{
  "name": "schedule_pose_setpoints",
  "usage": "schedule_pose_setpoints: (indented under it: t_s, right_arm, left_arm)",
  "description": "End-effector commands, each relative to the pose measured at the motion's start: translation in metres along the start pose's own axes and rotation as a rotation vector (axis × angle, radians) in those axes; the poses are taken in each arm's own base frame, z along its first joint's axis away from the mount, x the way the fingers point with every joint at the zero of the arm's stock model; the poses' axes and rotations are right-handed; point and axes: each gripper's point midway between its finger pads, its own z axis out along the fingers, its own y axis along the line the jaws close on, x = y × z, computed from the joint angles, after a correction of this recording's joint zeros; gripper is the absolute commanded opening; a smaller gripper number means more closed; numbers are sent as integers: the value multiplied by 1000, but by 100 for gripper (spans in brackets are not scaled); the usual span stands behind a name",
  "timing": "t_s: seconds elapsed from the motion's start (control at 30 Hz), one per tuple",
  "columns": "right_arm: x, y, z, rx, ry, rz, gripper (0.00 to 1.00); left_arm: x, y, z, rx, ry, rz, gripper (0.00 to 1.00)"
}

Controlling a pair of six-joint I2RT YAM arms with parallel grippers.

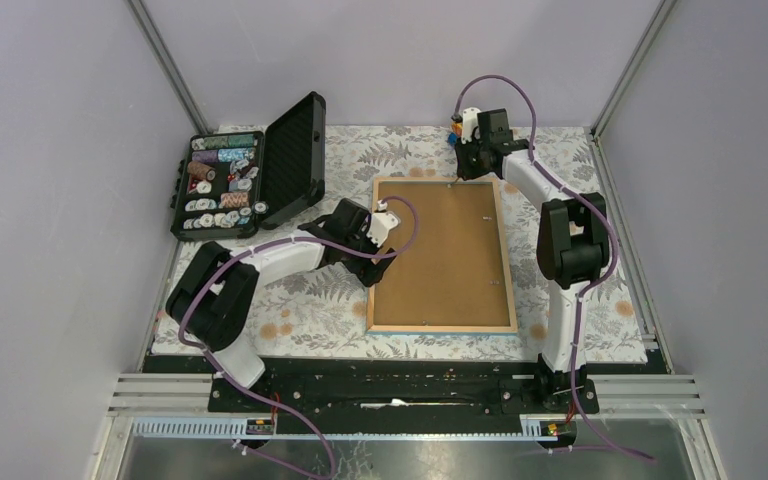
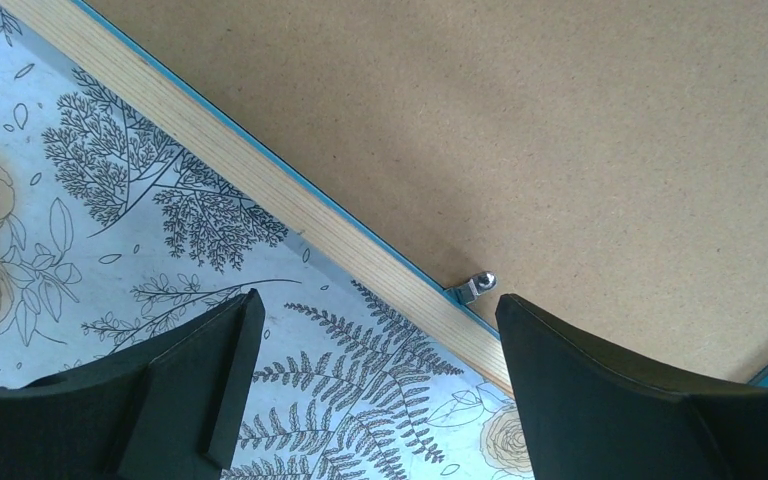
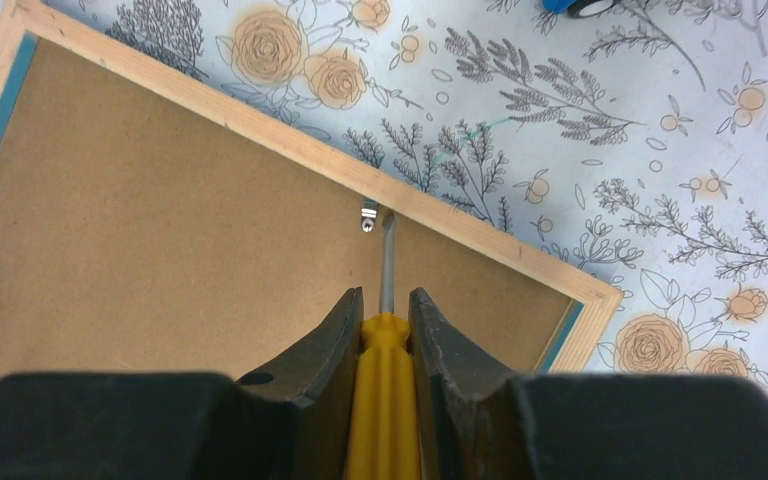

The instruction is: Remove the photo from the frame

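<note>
Brown fibreboard back of the frame lies upward on the worktop, photo unseen beneath; right claw clamps a yellow screwdriver, tip at a retaining clip, likely to turn it; left claw gapes empty beside another clip.

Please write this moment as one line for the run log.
frame: face down, brown back up | right gripper: shut on yellow screwdriver, tip at metal clip | left gripper: open over frame edge
</note>
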Motion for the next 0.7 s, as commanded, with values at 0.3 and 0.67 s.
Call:
schedule_pose_setpoints:
  t_s: [0.3, 0.67]
  right_arm:
    - [-13, 25, 10, -75, -30, 21, 0]
    - [1, 47, 12, -194, 13, -18, 0]
  left_arm:
    - [-15, 4, 8, 10, -35, 12, 92]
    - [-6, 7, 15, 11, 2, 12, 90]
